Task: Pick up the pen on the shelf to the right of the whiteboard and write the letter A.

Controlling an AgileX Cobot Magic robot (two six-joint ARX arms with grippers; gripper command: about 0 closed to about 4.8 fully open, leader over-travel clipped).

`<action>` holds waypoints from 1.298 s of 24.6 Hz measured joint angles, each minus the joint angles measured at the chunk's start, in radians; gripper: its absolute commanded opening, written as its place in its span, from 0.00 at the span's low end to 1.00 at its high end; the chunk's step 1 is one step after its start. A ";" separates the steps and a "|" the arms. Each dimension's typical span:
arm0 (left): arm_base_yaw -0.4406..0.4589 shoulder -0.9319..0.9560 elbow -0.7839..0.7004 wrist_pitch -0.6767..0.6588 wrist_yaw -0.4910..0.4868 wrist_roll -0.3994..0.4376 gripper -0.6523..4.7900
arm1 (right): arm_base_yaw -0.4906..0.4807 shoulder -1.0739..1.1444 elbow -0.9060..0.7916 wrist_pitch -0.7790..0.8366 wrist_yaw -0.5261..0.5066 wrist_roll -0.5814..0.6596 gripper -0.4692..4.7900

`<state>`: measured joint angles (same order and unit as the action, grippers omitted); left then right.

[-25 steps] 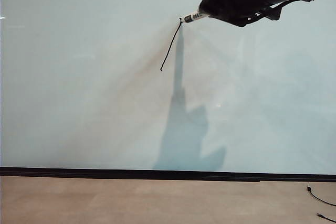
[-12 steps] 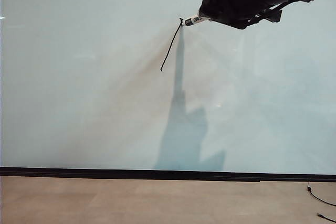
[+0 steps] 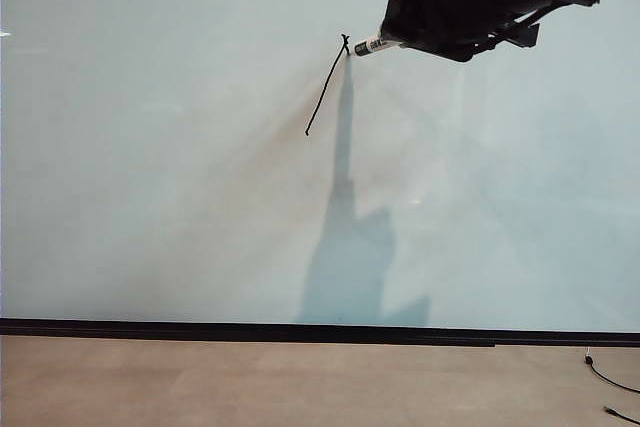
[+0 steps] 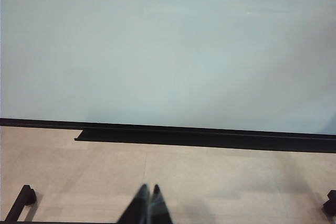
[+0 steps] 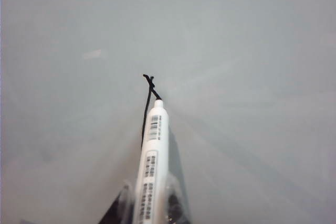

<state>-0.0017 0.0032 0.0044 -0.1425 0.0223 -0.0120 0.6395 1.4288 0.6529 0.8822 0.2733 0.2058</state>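
Pen [image 5: 153, 166] in right tool [image 5: 149, 208], tip at stroke [image 3: 325, 87]; left tool [image 4: 148, 203] idle.

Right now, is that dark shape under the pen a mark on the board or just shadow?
Exterior view: soft grey shadow of the right gripper and pen on the whiteboard; only the thin stroke is ink. Right wrist view: pen barrel sharp, fingers blurred.
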 measured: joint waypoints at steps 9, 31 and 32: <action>0.000 0.000 0.000 0.000 0.000 0.000 0.11 | 0.000 -0.006 -0.020 -0.017 0.022 0.000 0.08; 0.000 0.000 0.000 0.000 0.000 0.000 0.11 | 0.001 -0.008 -0.020 -0.058 0.042 0.000 0.08; 0.000 -0.001 0.000 0.000 0.000 0.000 0.11 | 0.001 -0.008 -0.021 -0.066 0.045 0.000 0.08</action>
<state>-0.0017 0.0025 0.0044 -0.1425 0.0223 -0.0120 0.6407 1.4208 0.6315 0.8162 0.3183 0.2058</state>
